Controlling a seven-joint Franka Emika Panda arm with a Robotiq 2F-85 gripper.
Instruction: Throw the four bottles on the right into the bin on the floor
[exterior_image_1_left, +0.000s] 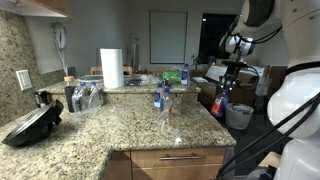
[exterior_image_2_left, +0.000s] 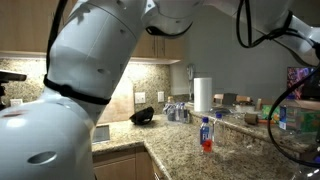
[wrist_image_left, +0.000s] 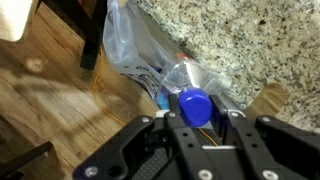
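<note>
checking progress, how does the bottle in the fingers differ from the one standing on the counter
The held bottle is clamped between the fingers near its cap; the counter bottle stands free, with nothing gripping it. The held bottle hangs past the counter edge, above the bin liner; the counter bottle rests upright on the granite. Both are small and clear with blue caps.

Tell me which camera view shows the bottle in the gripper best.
The wrist view: the bottle with its blue cap sits large between the fingers of the gripper. In the only exterior view that shows it, the bottle is hard to make out: small and far where the gripper shows.
</note>
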